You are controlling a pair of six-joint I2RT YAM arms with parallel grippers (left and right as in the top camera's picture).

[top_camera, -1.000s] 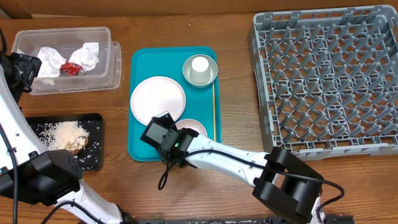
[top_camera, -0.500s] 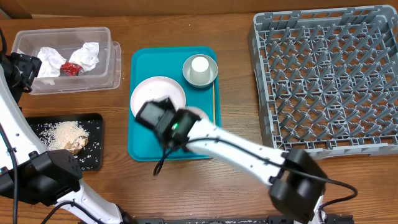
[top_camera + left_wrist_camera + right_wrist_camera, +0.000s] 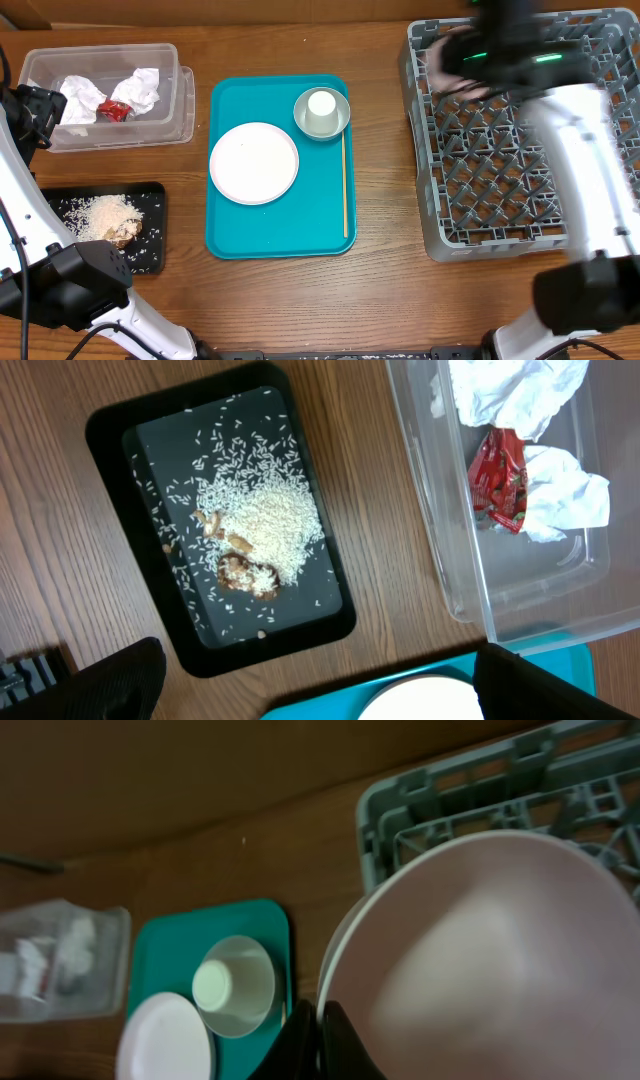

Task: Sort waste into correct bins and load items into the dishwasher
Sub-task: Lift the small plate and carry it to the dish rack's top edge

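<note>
So the right gripper (image 3: 318, 1032) is clamped on the rim of the smaller round whitish-pink plate (image 3: 480, 960), and in the wrist view that plate fills the whole right half of the frame and blocks most of the big square grey plastic dish rack (image 3: 480, 190) behind it, so only the rack's corner peeks out at the upper right. From overhead that arm is a motion-blurred smear in the upper right of the frame, over the rack's upper-left corner. The teal serving tray (image 3: 280, 225) sits mid-frame with the larger round whitish-pink plate (image 3: 254, 163) on its left side, a pale round bowl (image 3: 340, 123) at its upper right with a small white cup (image 3: 321, 105) sitting in it, and a thin wooden stick (image 3: 344, 185) lying along its right edge. Upper left is the clear rectangular plastic tub (image 3: 165, 115) holding crumpled white paper napkins (image 3: 140, 88) and a small red wrapper (image 3: 112, 110). Lower left, the flat black rectangular tray (image 3: 150, 200) has pale rice crumbs (image 3: 100, 213) and brownish food scraps (image 3: 248, 572). The left gripper (image 3: 320, 660) has its fingers spread wide, holding nothing, above those two bins.
</note>
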